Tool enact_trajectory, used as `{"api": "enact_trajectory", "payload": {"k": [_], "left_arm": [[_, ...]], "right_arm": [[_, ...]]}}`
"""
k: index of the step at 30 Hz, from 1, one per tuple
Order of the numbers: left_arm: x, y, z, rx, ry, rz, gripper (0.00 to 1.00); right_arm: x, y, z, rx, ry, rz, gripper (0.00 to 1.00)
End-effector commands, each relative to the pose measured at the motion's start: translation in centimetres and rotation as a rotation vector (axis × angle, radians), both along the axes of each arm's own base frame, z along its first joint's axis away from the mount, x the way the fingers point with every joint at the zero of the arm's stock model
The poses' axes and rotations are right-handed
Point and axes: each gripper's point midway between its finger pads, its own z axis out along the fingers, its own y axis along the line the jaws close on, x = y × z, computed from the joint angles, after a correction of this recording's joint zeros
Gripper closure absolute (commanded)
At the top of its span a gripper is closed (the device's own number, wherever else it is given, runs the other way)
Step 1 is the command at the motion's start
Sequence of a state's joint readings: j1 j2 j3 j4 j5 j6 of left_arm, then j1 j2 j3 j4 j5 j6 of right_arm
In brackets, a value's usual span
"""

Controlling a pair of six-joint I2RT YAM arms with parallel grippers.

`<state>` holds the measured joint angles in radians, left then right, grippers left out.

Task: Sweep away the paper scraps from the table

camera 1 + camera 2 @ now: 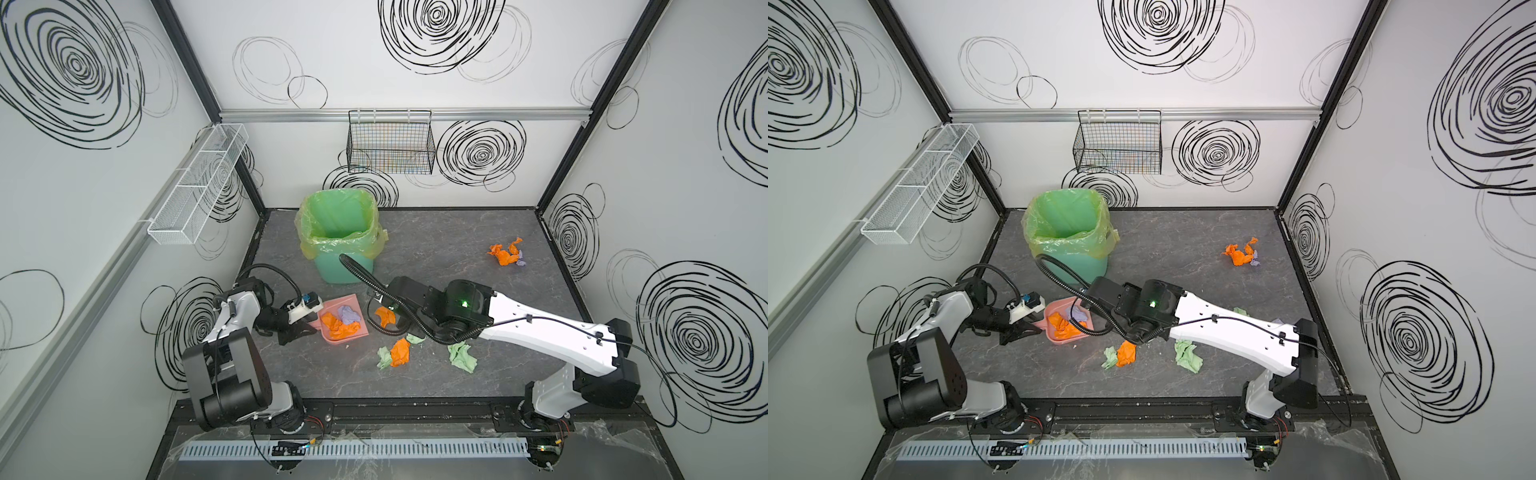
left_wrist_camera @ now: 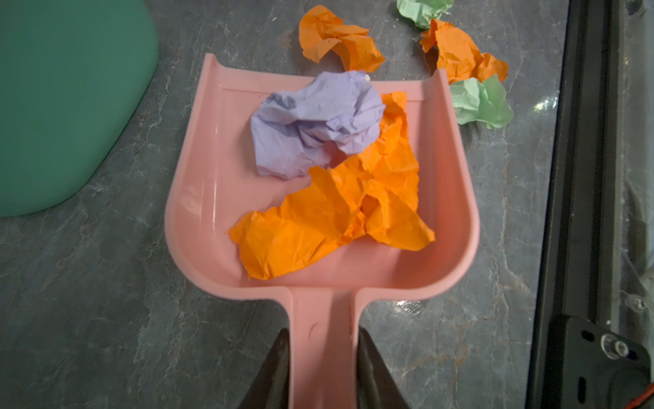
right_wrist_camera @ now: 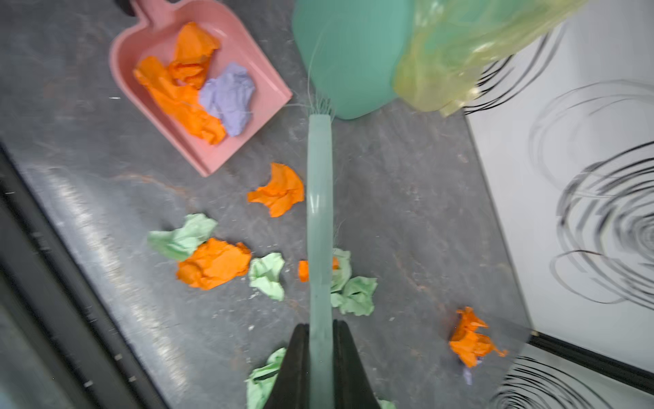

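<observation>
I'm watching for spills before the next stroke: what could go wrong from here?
1. The lilac wad sits right at the open lip of the dustpan; a tilt or lift could roll it back out.
2. The tip of the brush is close beside the green bin; a wide swing might nudge it.
3. The orange and lilac scraps lie well away from the dustpan and could be missed.
</observation>
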<state>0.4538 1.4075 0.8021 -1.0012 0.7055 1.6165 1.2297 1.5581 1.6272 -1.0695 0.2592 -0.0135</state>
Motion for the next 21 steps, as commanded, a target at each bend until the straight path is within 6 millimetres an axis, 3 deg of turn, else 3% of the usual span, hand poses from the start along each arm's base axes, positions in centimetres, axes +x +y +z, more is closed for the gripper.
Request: {"api": "enact_trajectory", "payload": {"k": [1,10,14,17,21], "left_arm": [[-0.3,0.1,0.7,-0.03,0.004,-0.018,1.0],[-0.3,0.3,0.6,-0.032,-0.001,-0.017,1.0],[-0.3,0.5,0.7,-0.026,-0.008,-0.016,1.0],[-0.3,0.6,0.7,-0.026,-0.012,-0.015,1.0],[-0.3,0.5,0.8,-0.039,-0.012,-0.017,1.0]], "right_arm": [[-4.7,-0.2,-0.1,0.097,0.275,-0.011,1.0],[-10.5,1.7,0.7,0.219,0.574,0.149,1.0],[-13.1,2.0,-0.7,0.208,0.732,0.199,1.0],[-13.6,1.7,-2.5,0.17,0.779,0.188,1.0],[-12.3,1.1,-4.2,0.135,0.785,0.133,1.0]]}}
